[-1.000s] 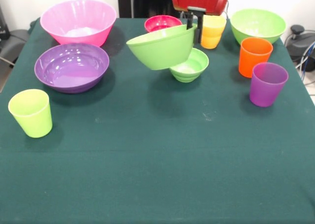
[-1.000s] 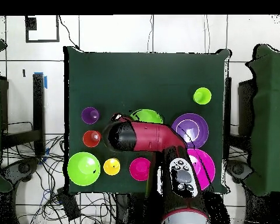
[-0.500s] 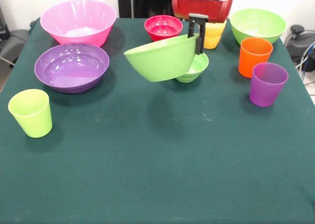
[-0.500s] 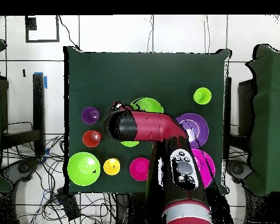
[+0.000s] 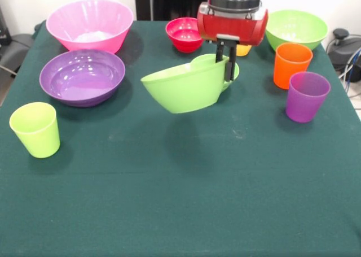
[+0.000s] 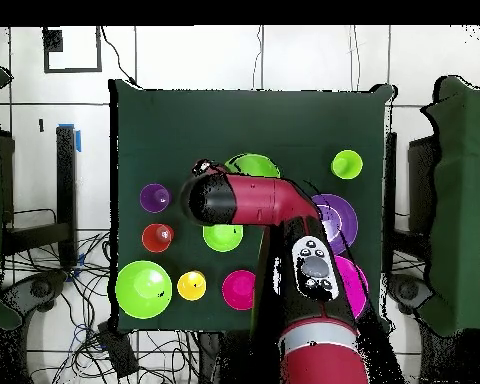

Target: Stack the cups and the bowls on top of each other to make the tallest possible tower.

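My gripper [image 5: 223,66] pinches the green bowl's [image 5: 183,89] rim; it hangs above the table [image 5: 180,200], mouth tilted up.

Cups, bowls scattered, none stacked.
Mid green bowl [image 5: 186,87] tilted, lifted above table centre; pink bowl [image 5: 90,24] far left, purple bowl [image 5: 82,76] just nearer.

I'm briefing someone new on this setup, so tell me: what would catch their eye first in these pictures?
First, the lime green glossy plastic bowl hanging tilted above the middle of the dark green table, pinched at its rim by the black gripper of the red arm. Next, the large pink plastic bowl and wide shallow purple plastic bowl sit one behind the other at the front view's left, unstacked.
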Controlling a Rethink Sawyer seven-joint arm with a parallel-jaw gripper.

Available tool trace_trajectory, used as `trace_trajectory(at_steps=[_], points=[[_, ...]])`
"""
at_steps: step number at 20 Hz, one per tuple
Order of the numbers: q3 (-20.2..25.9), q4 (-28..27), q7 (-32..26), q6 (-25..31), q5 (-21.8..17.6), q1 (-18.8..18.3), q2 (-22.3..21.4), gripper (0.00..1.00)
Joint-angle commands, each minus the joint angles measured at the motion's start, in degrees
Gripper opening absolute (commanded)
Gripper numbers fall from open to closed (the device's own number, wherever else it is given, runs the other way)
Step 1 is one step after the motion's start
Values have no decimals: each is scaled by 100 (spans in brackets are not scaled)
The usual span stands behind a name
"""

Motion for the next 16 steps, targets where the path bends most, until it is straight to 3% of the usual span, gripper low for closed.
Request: trace_trajectory(at_steps=[1,10,16], points=[[521,-623,-77,367,-145,115,535,0],[599,-976,-168,400,-163,122,747,0],[592,-893,-126,354,-190,119,697,0]])
